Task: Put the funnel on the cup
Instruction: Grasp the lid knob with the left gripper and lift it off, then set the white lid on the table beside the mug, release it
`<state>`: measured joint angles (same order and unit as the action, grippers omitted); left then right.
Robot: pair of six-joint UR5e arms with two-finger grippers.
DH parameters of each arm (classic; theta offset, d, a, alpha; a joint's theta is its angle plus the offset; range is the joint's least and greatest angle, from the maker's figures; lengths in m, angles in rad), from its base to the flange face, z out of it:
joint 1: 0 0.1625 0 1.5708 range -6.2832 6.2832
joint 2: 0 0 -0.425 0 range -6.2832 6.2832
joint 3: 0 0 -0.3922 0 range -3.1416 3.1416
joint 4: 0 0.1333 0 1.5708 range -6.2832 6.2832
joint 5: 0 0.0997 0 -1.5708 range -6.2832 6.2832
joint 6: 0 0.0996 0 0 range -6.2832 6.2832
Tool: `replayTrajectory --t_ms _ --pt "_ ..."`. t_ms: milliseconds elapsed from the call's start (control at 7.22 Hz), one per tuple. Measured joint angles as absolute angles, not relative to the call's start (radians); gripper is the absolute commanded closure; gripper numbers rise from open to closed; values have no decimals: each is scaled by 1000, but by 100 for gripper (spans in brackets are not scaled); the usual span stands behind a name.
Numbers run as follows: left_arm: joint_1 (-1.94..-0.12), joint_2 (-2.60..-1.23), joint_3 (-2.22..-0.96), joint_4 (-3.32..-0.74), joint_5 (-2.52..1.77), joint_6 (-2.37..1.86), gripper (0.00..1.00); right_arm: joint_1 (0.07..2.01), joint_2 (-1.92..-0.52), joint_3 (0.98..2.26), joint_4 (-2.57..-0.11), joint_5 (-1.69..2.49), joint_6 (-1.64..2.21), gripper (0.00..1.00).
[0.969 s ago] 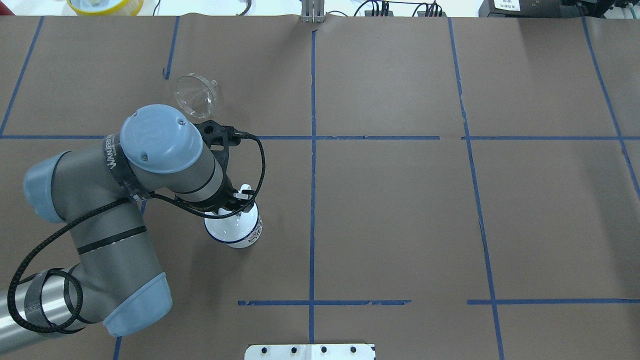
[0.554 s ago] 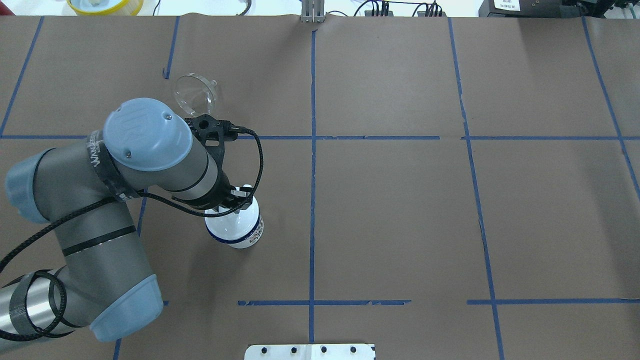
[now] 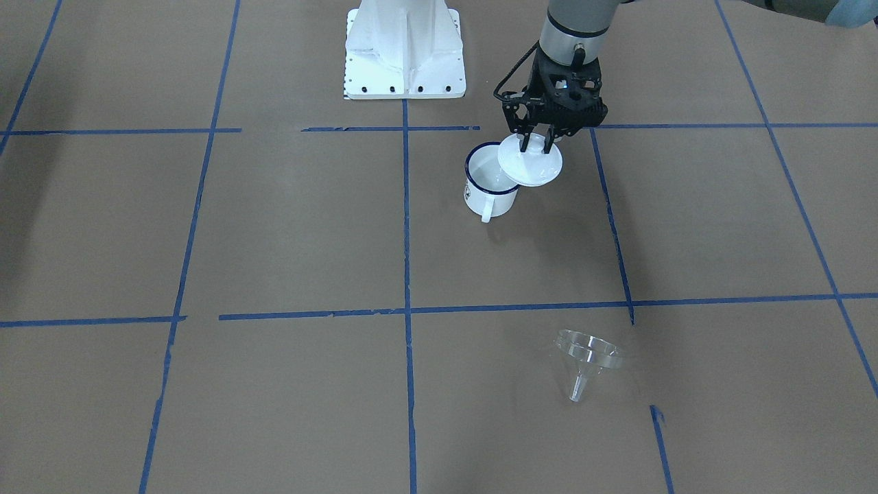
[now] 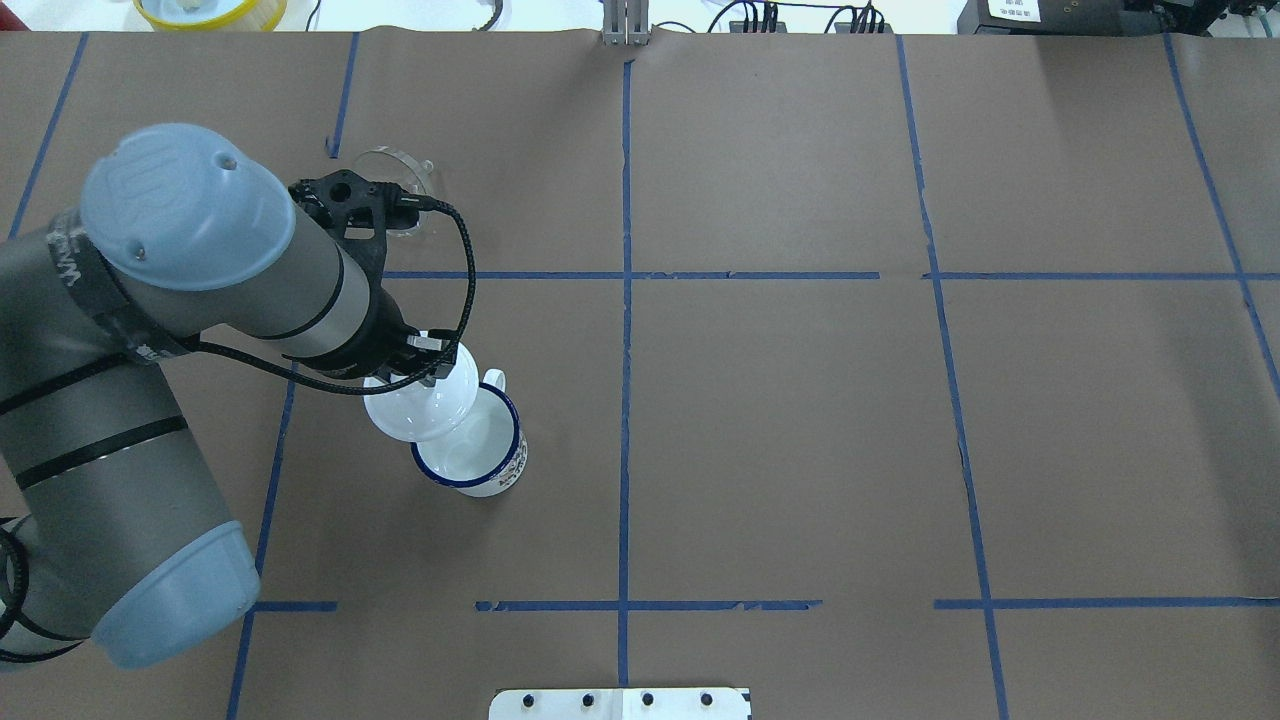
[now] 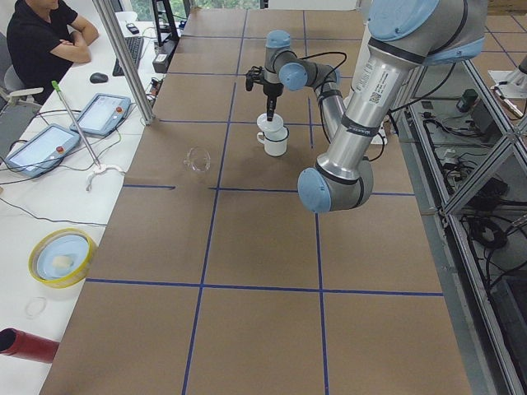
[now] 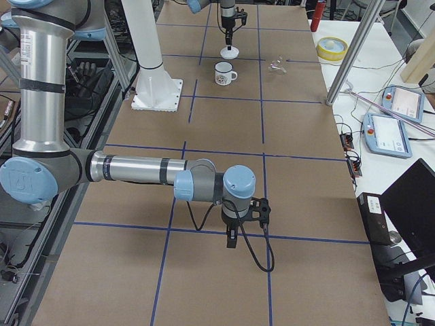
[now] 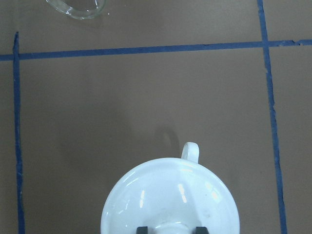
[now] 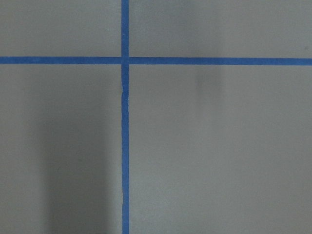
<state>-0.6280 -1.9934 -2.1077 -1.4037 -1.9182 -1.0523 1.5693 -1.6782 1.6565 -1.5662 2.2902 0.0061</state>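
The cup point(image 3: 488, 185) is a white mug with a dark blue rim, upright and open on the brown table; it also shows in the overhead view point(image 4: 478, 455). My left gripper point(image 3: 539, 140) is shut on the knob of a round white lid point(image 3: 529, 162) and holds it above and beside the cup's rim point(image 4: 420, 402). The clear funnel point(image 3: 588, 358) lies tilted on the table, apart from the cup, partly hidden by my wrist in the overhead view point(image 4: 405, 172). My right gripper point(image 6: 231, 238) hangs over bare table far away; I cannot tell whether it is open or shut.
The white robot base plate point(image 3: 405, 62) stands behind the cup. Blue tape lines cross the brown paper. A yellow bowl point(image 4: 210, 10) sits off the far left edge. Tablets and an operator are beside the table point(image 5: 45, 41).
My left gripper has risen and moved left and away with the lid, taking it off the cup. The cup's opening now shows. The cup and funnel have not moved.
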Motion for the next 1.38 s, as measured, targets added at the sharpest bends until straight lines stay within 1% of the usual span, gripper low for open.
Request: replayTrajectory --t_ms 277,415,831,969,1108,1385 --pt "-631 -1832 -2080 -1629 -1910 -1047 100 1569 -1678 1656 -1566 2290 6 0" --pt "-631 -1801 -2052 -1679 -1895 -1048 100 1569 -1678 1656 -1566 2290 6 0" --pt "-625 -1786 -1915 -1792 -1871 -1045 100 1569 -1678 1657 -1566 2290 6 0" --pt "-624 -1786 -1879 -1818 -1870 -1040 13 1569 -1678 1657 -1566 2290 6 0" --pt "-623 -1788 -1858 -1830 -1870 -1013 0 1569 -1678 1657 -1566 2290 6 0" --pt "-627 -1796 -1845 -1836 -1871 -942 0 1569 -1678 1657 -1566 2290 6 0"
